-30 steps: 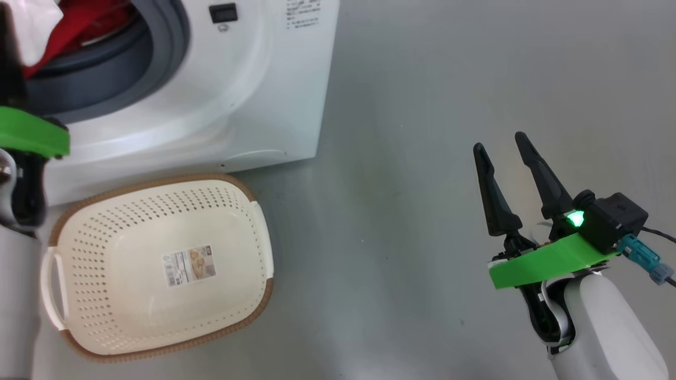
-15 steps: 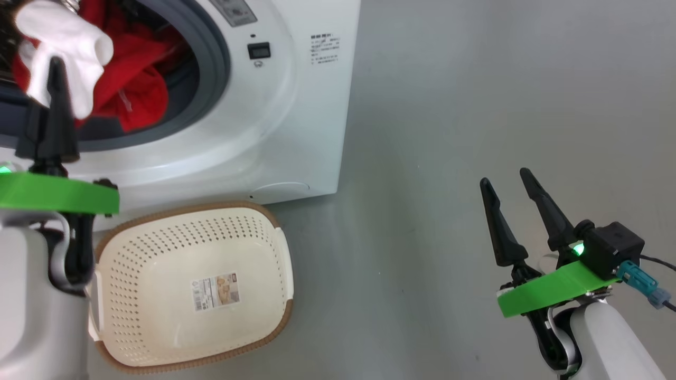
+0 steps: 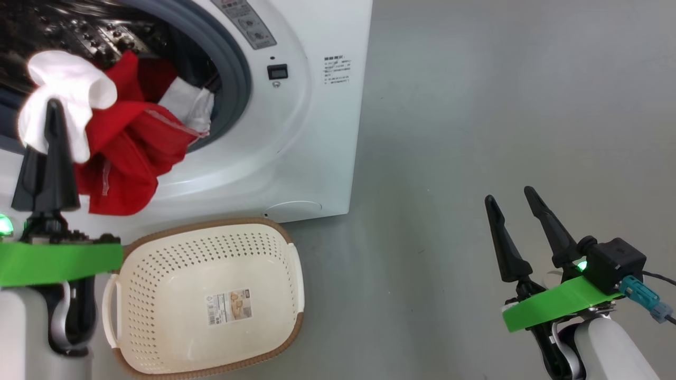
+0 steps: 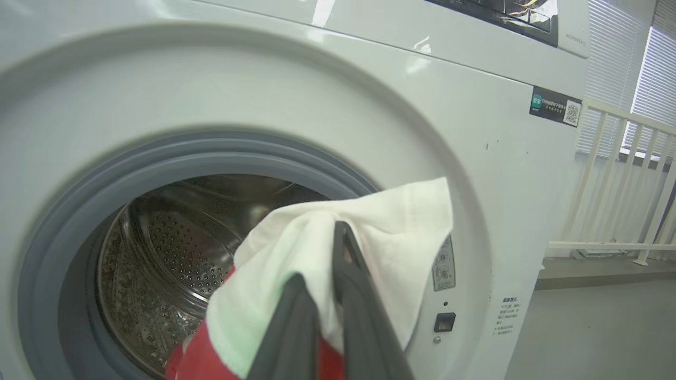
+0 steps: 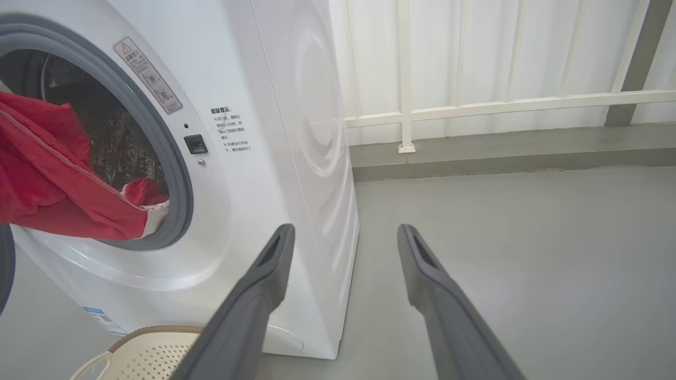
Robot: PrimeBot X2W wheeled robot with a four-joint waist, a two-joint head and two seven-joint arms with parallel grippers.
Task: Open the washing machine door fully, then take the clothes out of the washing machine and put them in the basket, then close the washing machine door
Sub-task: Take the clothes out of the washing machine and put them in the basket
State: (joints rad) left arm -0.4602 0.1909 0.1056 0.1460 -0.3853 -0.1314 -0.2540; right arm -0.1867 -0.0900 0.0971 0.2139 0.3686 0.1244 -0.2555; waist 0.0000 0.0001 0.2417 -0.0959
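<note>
The white washing machine [image 3: 317, 132] has its round opening uncovered, with grey rubber ring and steel drum [image 4: 158, 248] showing. My left gripper [image 3: 51, 105] is shut on a white fold of the clothes [image 3: 132, 153]. This red and white bundle hangs out over the opening's lower lip, its tail still inside the drum. The cream basket [image 3: 158, 253] sits on the floor just below, with nothing in it. My right gripper [image 3: 509, 193] stands open far to the right, above bare floor. A dark curved sliver [image 5: 4, 269] at the right wrist view's left border may be the washing machine door's rim.
Grey floor [image 3: 475, 105] stretches to the right of the machine. A white railing [image 5: 475, 105] and a low kerb run behind it. The basket stands close against the machine's front base.
The head camera has tilted up, so the scene has slid down. My left gripper has drawn the clothes further out of the drum, so red fabric now hangs over the lip. The right gripper stays open.
</note>
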